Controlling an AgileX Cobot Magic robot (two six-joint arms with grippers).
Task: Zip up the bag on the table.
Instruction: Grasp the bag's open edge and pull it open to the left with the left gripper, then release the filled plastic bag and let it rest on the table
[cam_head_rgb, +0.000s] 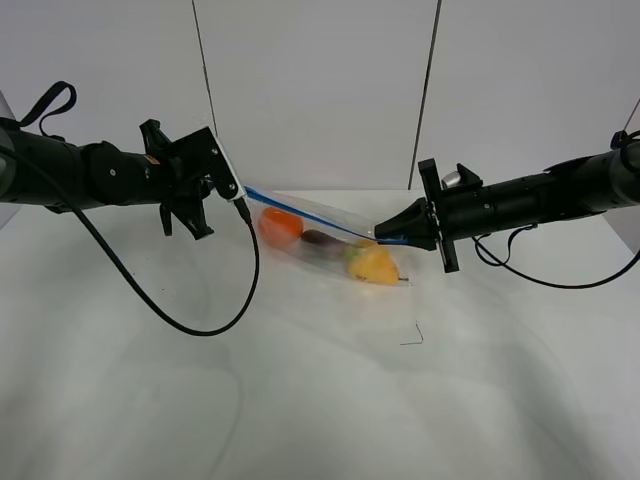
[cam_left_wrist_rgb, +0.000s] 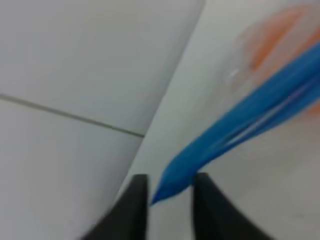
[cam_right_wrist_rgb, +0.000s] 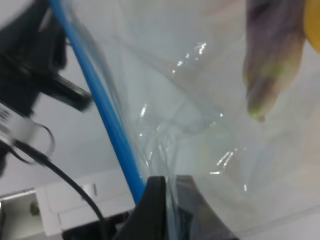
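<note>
Your arms are reaching in level from both sides, left gripper (cam_left_wrist_rgb: 170, 196) opening at one end of the bag (cam_head_rgb: 322, 236) and right gripper clamping the other. It is hanging mid-frame over the table (cam_head_rgb: 300, 410).

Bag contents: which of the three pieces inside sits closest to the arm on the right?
The yellow pear, just below the right gripper; the eggplant lies in the bag's middle, the orange at its far end.
</note>
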